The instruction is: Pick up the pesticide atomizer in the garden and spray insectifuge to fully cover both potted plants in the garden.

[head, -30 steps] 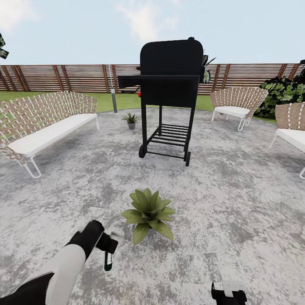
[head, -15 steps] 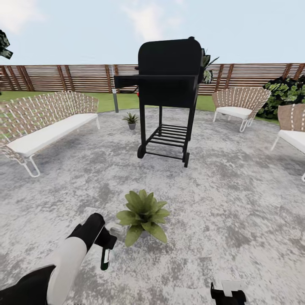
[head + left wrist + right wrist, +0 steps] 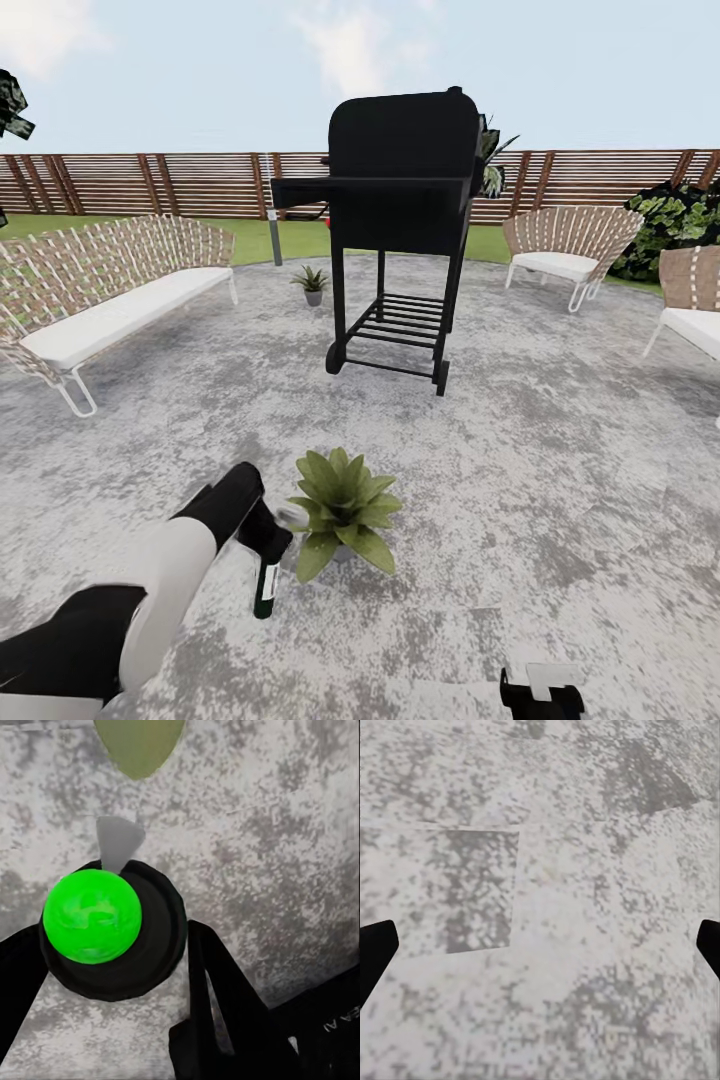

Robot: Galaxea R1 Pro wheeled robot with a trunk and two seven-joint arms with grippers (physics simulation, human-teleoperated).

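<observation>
Now the left gripper [image 3: 268, 560], clenched on the spray bottle [image 3: 266, 588], has closed in beside the near potted plant [image 3: 343, 508], so spraying looks imminent. Its twin [image 3: 311, 282] waits by the grill [image 3: 400, 215]; the right gripper [image 3: 540, 695] hangs released.

A: You see the paving [image 3: 560, 480] mottled grey and white; the grill [image 3: 405, 175] at 12 o'clock is flat black.

B: You note green leaves on the near potted plant [image 3: 340, 500], brown fence slats [image 3: 150, 185], and a bright green round spot on the black atomizer [image 3: 112, 930].

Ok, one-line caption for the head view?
Left gripper holds the pesticide atomizer beside a potted plant on the patio.
</observation>
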